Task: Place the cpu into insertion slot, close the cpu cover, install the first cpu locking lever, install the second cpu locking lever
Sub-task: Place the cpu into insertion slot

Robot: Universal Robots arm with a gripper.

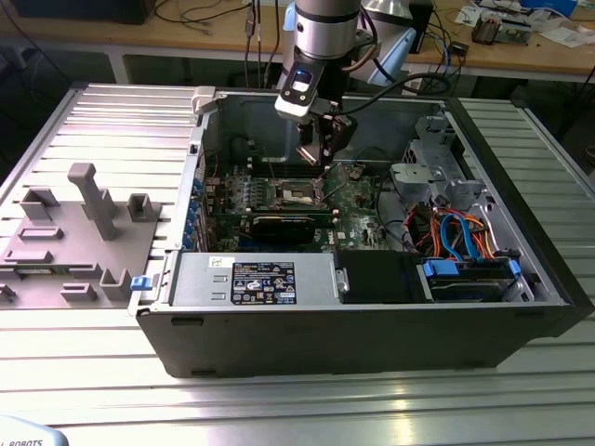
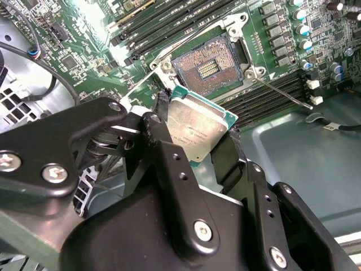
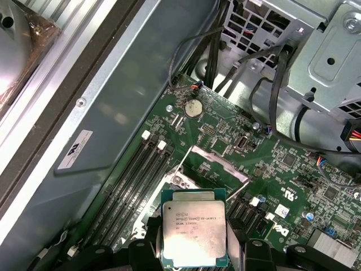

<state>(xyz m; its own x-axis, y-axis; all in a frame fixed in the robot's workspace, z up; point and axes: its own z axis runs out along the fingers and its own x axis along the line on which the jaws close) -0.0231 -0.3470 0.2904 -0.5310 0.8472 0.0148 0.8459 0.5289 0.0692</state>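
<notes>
Between jaws: cpu (image 2: 197, 134) being clamped by opposite edges, metal top showing. Gripper (image 2: 198, 119) hovering over green board (image 2: 79, 62); insertion slot (image 2: 207, 66) lying just beyond jaw tips, pins exposed, not touching chip. cpu cover (image 3: 217, 164) standing raised beside slot.

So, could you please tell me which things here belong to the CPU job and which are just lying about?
Job: cpu clamped in the gripper; empty insertion slot; open cpu cover; locking lever.
Lying about: coin battery; blue cables; grey holder block; power supply.
</notes>
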